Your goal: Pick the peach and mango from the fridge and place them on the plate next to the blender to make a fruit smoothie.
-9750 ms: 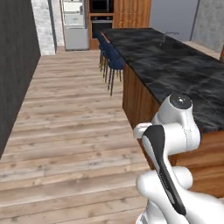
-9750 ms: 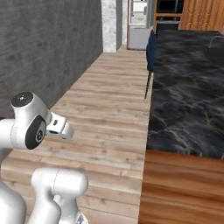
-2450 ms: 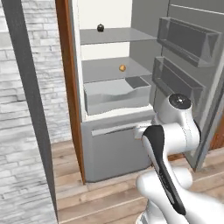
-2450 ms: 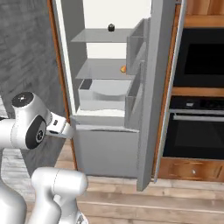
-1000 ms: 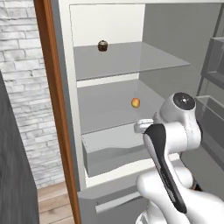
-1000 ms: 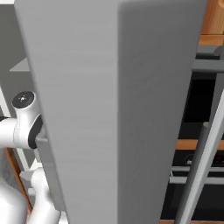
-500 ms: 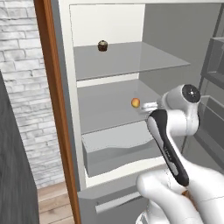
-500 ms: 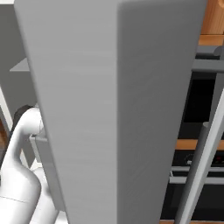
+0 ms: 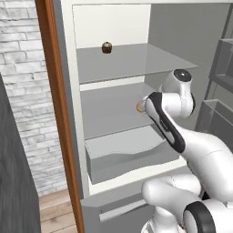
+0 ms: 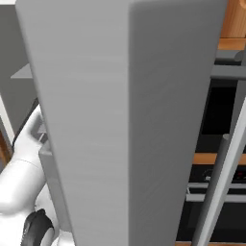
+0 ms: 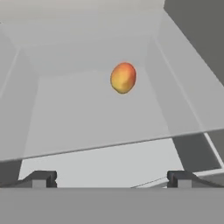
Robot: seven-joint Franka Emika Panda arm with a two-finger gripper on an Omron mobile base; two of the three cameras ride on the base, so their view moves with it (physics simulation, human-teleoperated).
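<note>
The gripper (image 11: 109, 178) stands wide open, its two dark fingertips (image 11: 40, 178) far apart at the bottom of the hand view, and it holds and touches nothing. Ahead of it, well apart from the tips, one mango (image 11: 123, 78) lies on a flat grey shelf, slightly right of the middle of that shelf and near the white back wall. In the left base view the arm reaches into the open fridge (image 9: 68, 91) at the middle shelf, and the mango (image 9: 139, 107) shows as a small orange sliver just left of the arm's wrist. There are two small things on the shelves: the single mango on the middle one and one dark brown cupcake-like lump (image 9: 106, 47) on the upper shelf, toward the far left. Below the middle shelf sits one grey drawer (image 9: 127, 154). In the right base view the grey fridge door (image 10: 129, 120) stands close to the camera.
</note>
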